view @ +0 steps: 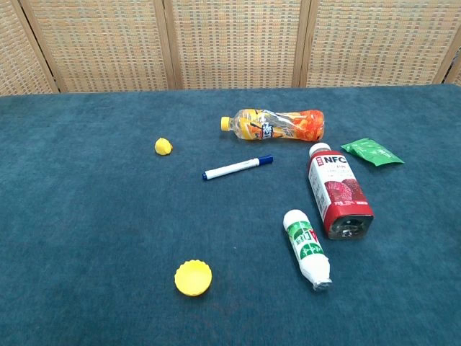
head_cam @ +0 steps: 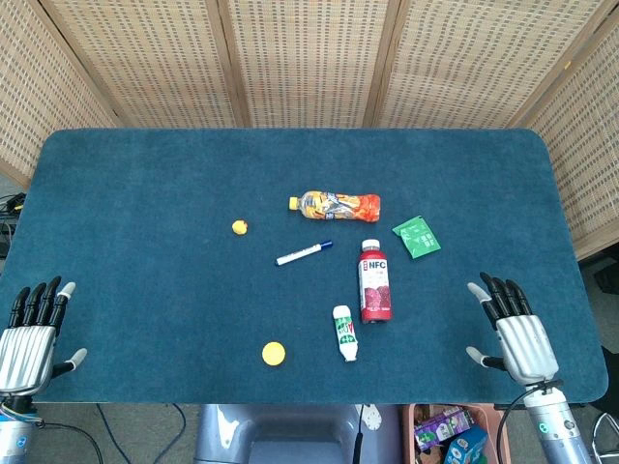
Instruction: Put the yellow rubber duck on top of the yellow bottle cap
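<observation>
Desk (head_cam: 145, 184) with rounded corners, covered in a dark teal, felt-like pile, before woven wicker screens (head_cam: 300, 58). Landmark: the red NFC juice bottle (head_cam: 374, 280), square-sided and lying on its side. Just left of its base lies a small white bottle with a green label (head_cam: 343, 333); up and to its left, a slim white marker with a blue cap (head_cam: 304, 253); beyond its cap, a crumpled clear orange drink bottle (head_cam: 336, 203) with a yellow lid; to its upper right, a flat green sachet (head_cam: 416, 236). The yellow rubber duck (head_cam: 240, 227), small, rounded and smooth, sits well to the landmark's left, past the marker. The yellow bottle cap (head_cam: 274, 354), a ridged disc lying open side up, rests well apart from the duck, nearer the front edge. The metallic, dark-fingered left hand (head_cam: 34, 333) and right hand (head_cam: 511, 324) rest at the front corners, fingers spread, holding nothing.
</observation>
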